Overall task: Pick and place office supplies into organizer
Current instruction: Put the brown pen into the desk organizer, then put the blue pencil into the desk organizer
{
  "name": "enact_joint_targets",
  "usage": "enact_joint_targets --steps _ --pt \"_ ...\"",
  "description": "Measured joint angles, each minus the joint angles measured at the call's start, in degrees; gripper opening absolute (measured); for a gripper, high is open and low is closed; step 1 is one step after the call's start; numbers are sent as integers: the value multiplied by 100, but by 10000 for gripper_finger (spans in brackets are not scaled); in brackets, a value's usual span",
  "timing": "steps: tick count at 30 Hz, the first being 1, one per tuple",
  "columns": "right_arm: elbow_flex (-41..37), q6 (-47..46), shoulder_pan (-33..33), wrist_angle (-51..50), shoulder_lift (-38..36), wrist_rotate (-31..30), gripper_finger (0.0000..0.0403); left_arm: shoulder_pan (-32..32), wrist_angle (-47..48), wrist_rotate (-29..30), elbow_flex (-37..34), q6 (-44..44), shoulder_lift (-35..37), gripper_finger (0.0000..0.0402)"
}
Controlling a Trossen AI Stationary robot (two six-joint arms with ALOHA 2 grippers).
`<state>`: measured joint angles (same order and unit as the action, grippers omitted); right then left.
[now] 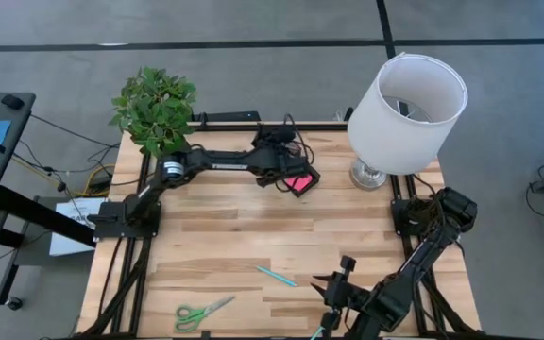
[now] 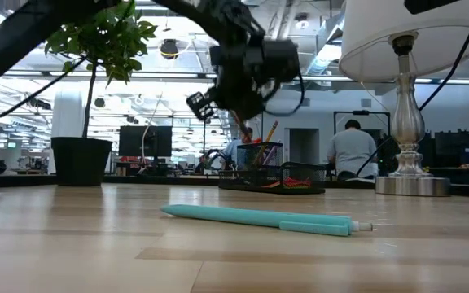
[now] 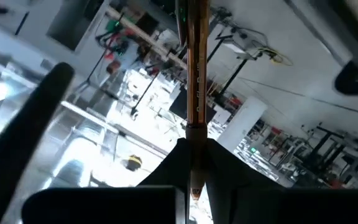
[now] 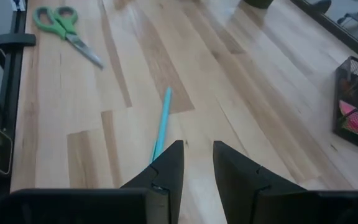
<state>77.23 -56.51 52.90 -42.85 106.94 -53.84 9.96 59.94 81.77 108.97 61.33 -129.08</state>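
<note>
Right now the left gripper (image 1: 281, 170) hangs over the organizer (image 1: 300, 181) at the far side of the desk (image 1: 225, 236), jaws clamped on a pencil (image 3: 194, 93); the left wrist view shows the shaft pinched between them and standing upright across the fingers, prob. so it can drop endwise into the taller slotted section; the low view shows the gripper just above the organizer w/ pencils already sticking up there. Pink sticky-note pad (image 1: 298, 183) sits in the low tray, red showing beside it; can't tell what that is.

Right gripper (image 1: 333, 293) hovers at the near edge, jaws a little apart w/ nothing between; its wrist cam looks along the teal pen (image 4: 161, 124), which lies loose on the desk just ahead of the fingertips, so likely the next pick. Green-handled scissors (image 1: 201, 312) lie flat near the front left, well apart from the organizer; still to go.

Lamp (image 1: 406, 113) and potted plant (image 1: 154, 109) stand at the back corners, near the organizer but not touching it.
</note>
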Motion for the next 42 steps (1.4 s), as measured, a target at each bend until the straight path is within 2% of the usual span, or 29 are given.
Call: enact_joint_targets --steps 7,10,15,20,26,35,42 --pt "0 2 111 -30 0 2 79 17 -176 -75 -2 -63 -334 12" --pt "0 0 143 -29 0 0 79 32 -435 -417 0 -216 -337 15" --pt "0 2 144 -31 0 -4 79 17 -844 -608 0 -231 -335 54" --pt "0 0 144 -31 0 -11 79 17 -847 -1114 0 -214 -334 103" --pt "0 2 144 -31 0 -17 79 -32 -848 -680 0 -214 -334 137" --pt "0 2 144 -33 0 -17 79 -164 -843 156 0 -265 -334 143" --pt "2 -126 294 -458 0 -330 79 -374 -715 369 0 -1536 -190 143"
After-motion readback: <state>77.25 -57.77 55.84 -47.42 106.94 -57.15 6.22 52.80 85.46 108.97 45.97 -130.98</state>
